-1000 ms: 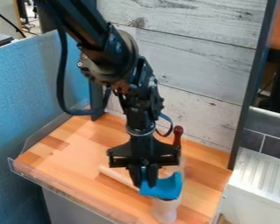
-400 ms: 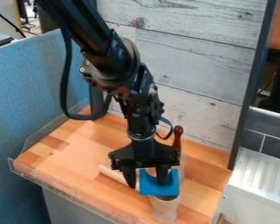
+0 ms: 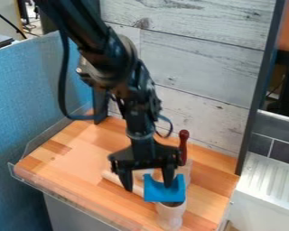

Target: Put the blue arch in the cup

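Blue and hollow side up, the arch (image 3: 164, 194) sits at the mouth of the pale cup (image 3: 170, 217), near the front edge of your wooden table (image 3: 68, 164). Your gripper (image 3: 146, 187) hangs just over it with its jaws spread apart, one fingertip by the hollow, the other beyond the arch's left side, near a light wooden rod (image 3: 113, 177).
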`<state>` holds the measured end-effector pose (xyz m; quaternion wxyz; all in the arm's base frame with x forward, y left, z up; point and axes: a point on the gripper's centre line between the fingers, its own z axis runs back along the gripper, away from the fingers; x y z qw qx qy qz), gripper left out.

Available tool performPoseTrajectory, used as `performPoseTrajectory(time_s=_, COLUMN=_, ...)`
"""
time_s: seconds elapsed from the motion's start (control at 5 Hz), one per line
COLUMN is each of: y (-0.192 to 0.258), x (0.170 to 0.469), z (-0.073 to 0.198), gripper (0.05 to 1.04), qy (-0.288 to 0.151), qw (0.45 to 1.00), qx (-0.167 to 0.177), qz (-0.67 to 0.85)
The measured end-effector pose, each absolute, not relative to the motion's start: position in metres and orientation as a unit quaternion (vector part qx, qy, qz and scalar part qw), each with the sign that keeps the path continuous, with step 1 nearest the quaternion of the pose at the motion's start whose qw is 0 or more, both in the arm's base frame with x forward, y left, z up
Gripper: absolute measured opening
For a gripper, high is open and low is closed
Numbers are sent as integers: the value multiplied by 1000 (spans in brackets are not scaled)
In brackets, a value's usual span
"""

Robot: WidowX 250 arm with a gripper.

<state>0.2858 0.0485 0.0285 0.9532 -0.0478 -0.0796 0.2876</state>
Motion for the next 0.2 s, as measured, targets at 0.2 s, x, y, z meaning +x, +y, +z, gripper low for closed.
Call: performPoseTrajectory(time_s=0.2, y=66, x=296, z=72, gripper=1001, qy=-89, qw=941, qx=-97, qz=311)
